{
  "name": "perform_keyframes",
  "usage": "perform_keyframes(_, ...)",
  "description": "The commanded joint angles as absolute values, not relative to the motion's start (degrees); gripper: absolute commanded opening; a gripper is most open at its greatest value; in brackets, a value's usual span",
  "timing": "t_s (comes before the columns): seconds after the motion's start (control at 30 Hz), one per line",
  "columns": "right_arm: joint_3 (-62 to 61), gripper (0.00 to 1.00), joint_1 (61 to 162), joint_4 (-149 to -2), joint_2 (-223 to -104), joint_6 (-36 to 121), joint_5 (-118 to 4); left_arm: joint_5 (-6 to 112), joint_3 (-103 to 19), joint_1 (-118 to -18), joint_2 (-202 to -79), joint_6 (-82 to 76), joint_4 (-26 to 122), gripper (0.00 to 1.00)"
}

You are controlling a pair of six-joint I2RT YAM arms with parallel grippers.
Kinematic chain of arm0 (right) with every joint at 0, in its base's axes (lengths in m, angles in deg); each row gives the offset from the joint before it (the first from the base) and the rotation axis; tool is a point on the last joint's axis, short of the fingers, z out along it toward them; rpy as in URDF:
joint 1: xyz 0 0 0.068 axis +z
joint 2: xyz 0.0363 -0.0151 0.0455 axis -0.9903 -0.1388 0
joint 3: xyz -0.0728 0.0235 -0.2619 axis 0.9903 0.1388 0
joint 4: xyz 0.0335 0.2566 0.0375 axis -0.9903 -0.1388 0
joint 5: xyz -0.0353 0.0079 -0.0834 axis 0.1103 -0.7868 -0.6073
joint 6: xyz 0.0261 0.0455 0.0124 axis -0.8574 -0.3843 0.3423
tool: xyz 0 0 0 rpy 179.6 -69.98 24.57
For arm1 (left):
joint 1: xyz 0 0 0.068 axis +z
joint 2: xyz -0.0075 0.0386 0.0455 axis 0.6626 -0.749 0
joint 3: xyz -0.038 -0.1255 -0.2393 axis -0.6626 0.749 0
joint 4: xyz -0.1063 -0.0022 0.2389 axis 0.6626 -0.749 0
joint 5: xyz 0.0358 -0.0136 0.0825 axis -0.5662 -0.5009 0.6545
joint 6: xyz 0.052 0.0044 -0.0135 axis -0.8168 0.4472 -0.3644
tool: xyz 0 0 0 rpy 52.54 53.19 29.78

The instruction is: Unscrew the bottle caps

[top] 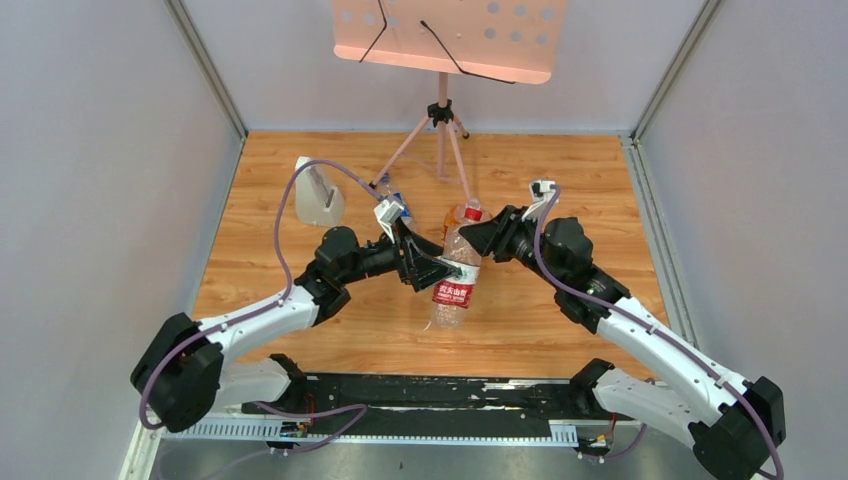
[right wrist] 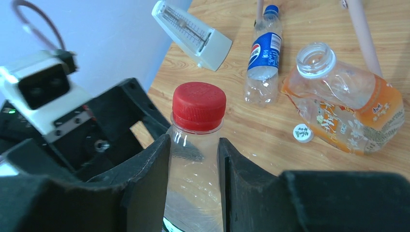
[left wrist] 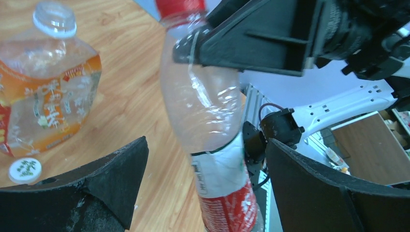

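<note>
Right fingers (right wrist: 145,183) we see clamped on the red-labelled bottle (right wrist: 193,188) just under its still-on red cap (right wrist: 199,106), bottle tilted over the surface (top: 560,320), left fingers (left wrist: 111,179) wide apart either side of its body, not touching.

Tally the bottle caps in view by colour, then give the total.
Red cap: 1, on the red-labelled bottle
Blue cap: 1, on the Pepsi bottle
White cap: 1, loose on the table
Total: 3
</note>
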State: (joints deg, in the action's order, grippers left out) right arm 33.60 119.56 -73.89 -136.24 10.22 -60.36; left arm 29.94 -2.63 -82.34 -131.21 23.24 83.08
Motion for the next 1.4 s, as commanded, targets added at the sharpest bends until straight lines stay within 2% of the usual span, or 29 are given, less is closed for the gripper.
perform_keyframes(0.0,31.9,0.32,120.6,-67.9,-135.5,9.3,-62.6,27.4,-3.6,-82.6,-135.0,27.5,88.5,0.95)
perform_keyframes(0.1,32.0,0.32,120.7,-67.2,-135.1,9.4,-62.9,26.4,-4.9,-82.6,-136.1,26.9,87.2,0.89)
perform_keyframes(0.2,31.7,0.32,120.7,-66.8,-135.7,9.5,-62.6,25.3,-5.9,-82.7,-136.2,25.8,84.8,0.72)
perform_keyframes(0.27,31.5,0.33,120.7,-66.8,-136.1,9.0,-62.4,24.6,-6.4,-82.7,-136.2,25.1,83.8,0.65)
perform_keyframes(0.4,31.1,0.34,120.7,-66.2,-137.1,8.0,-62.3,24.1,-6.8,-82.8,-136.3,24.5,83.1,0.6)
perform_keyframes(0.6,30.6,0.35,120.8,-65.4,-138.3,6.4,-60.2,23.7,-7.9,-83.1,-137.1,23.5,81.7,0.65)
perform_keyframes(0.67,30.5,0.36,120.7,-65.4,-138.3,6.4,-60.1,23.6,-8.2,-83.2,-137.2,23.1,81.3,0.61)
perform_keyframes(0.77,30.7,0.37,120.7,-65.7,-137.8,6.6,-60.0,24.6,-8.2,-83.2,-136.6,22.5,80.1,0.44)
perform_keyframes(0.83,31.0,0.4,120.7,-65.9,-137.5,6.7,-59.9,25.6,-8.0,-83.2,-135.9,21.6,78.6,0.32)
perform_keyframes(0.9,31.2,0.45,120.7,-66.0,-137.2,7.2,-59.0,26.7,-8.1,-83.2,-134.9,19.7,75.7,0.27)
perform_keyframes(0.93,31.3,0.5,120.6,-66.2,-137.1,7.9,-58.2,27.0,-8.4,-83.2,-134.1,18.1,74.5,0.26)
perform_keyframes(1.0,30.4,0.68,120.2,-68.5,-137.3,9.2,-56.9,28.6,-9.2,-83.2,-132.7,15.1,70.1,0.23)
perform_keyframes(1.07,28.8,0.78,118.8,-72.9,-137.3,9.9,-55.4,30.8,-10.5,-83.2,-131.2,11.1,64.0,0.18)
perform_keyframes(1.2,27.1,0.84,110.2,-78.3,-136.7,8.6,-42.2,36.9,-13.1,-83.4,-127.4,1.1,51.7,0.06)
perform_keyframes(1.23,27.0,0.84,107.4,-78.4,-136.9,7.5,-37.1,37.9,-13.6,-83.7,-126.7,-2.4,48.4,0.02)
perform_keyframes(1.37,25.0,0.78,99.0,-78.7,-139.3,6.4,-19.1,42.5,-16.5,-85.4,-124.3,-12.8,38.2,0.0)
